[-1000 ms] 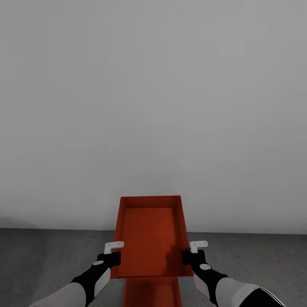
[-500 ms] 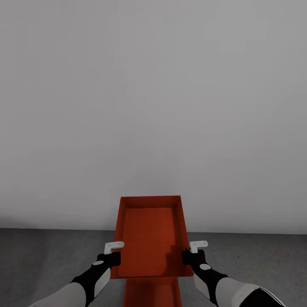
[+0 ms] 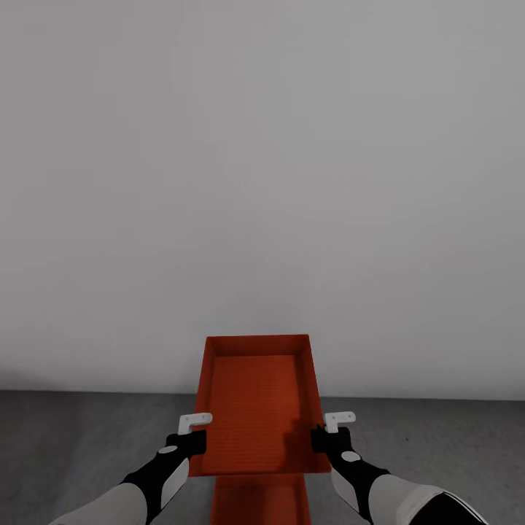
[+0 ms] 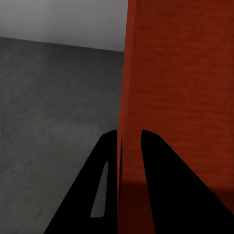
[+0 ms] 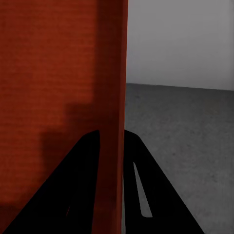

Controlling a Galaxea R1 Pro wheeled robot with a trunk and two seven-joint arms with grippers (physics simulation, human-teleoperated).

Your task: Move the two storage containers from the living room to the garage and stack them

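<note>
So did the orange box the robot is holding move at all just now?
No. The held container sits at the same spot against the line where the wall meets the floor, clamped by both the left gripper and right gripper.

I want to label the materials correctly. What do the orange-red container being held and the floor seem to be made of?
The held container looks like matte plastic: even orange-red colour, thin straight walls, fine ribs inside. The floor looks like matte concrete: dark grey and speckled. As this is a simulator's render, both are only likely.
</note>
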